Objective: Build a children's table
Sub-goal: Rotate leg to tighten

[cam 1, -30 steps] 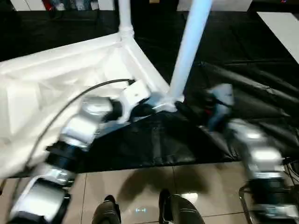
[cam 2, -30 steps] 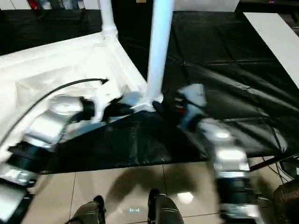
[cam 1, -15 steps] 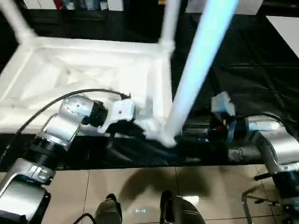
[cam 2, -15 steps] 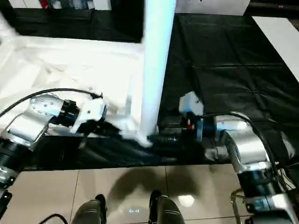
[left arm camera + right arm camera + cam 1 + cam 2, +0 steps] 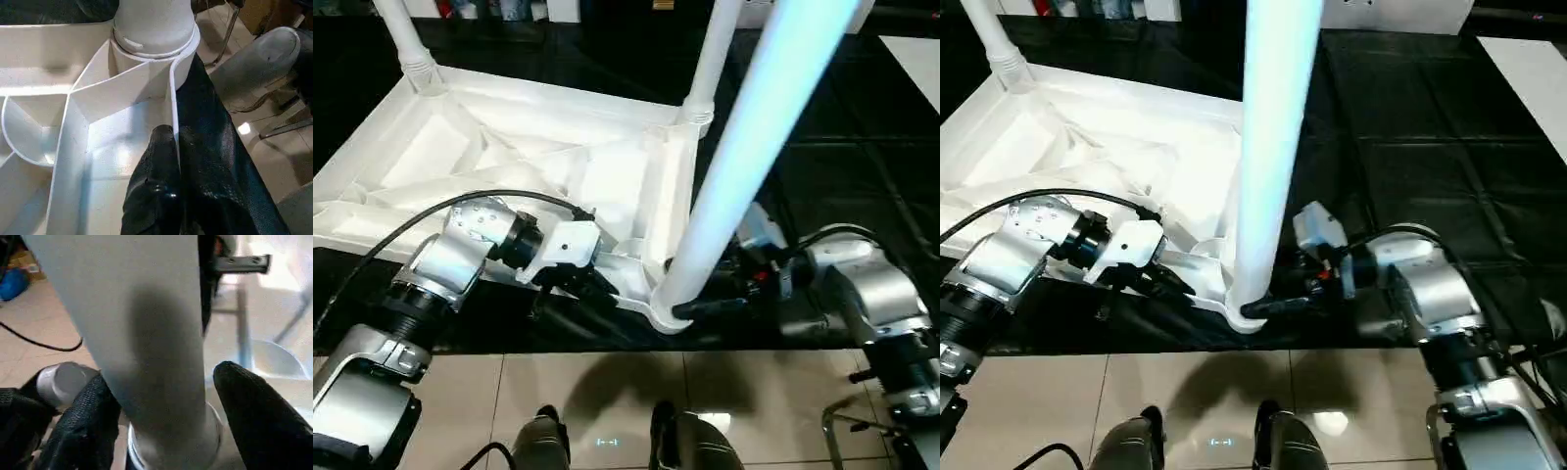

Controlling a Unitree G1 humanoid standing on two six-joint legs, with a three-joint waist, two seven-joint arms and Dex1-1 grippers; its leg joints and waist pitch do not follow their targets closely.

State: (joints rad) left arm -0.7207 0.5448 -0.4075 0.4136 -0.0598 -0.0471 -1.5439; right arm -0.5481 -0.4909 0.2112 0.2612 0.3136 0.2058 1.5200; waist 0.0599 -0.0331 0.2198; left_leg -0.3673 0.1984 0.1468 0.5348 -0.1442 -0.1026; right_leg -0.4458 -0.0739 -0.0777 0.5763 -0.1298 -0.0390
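White table, black mat, beige floor

Ribbed white table top, pale bluish-white leg, glossy black mat, beige tiles, silver forearms with black fingers.

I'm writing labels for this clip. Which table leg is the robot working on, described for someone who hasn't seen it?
Start at the upturned white table top on the black mat. At its corner nearest the robot stands one leg between both grippers. Unlike the two far-corner legs, it rises toward the camera, with the right gripper at its base.
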